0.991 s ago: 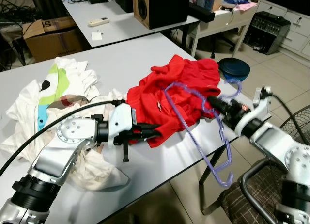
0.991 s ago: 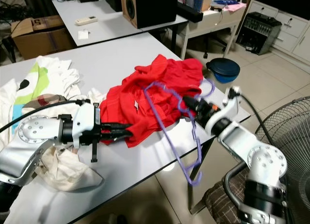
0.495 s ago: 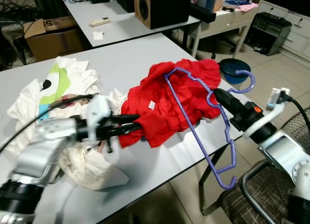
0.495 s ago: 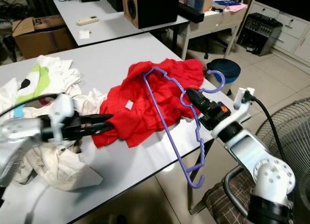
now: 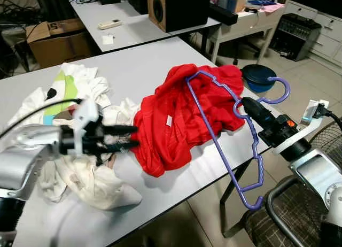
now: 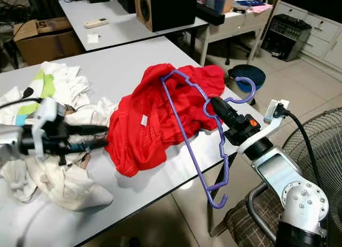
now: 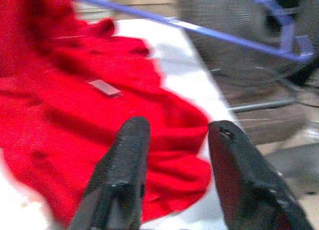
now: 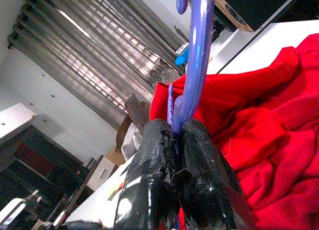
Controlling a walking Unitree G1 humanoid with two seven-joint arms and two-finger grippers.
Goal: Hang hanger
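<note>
Gripping the purple hanger (image 5: 231, 124), right gripper (image 5: 247, 103) reaches over the red shirt (image 5: 176, 118).

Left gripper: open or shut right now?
Open. The left gripper has a clear gap between its fingers, the red shirt beyond, nothing held.

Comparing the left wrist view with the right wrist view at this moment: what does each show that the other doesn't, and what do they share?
Left wrist view: the left gripper open, its fingers apart just short of the garment's edge, a white label on the cloth, and a floor fan beyond the table.

Right wrist view: the right gripper shut on the hanger's neck below the hook, with window blinds behind.

Both: the red garment on the white table and the purple hanger.
</note>
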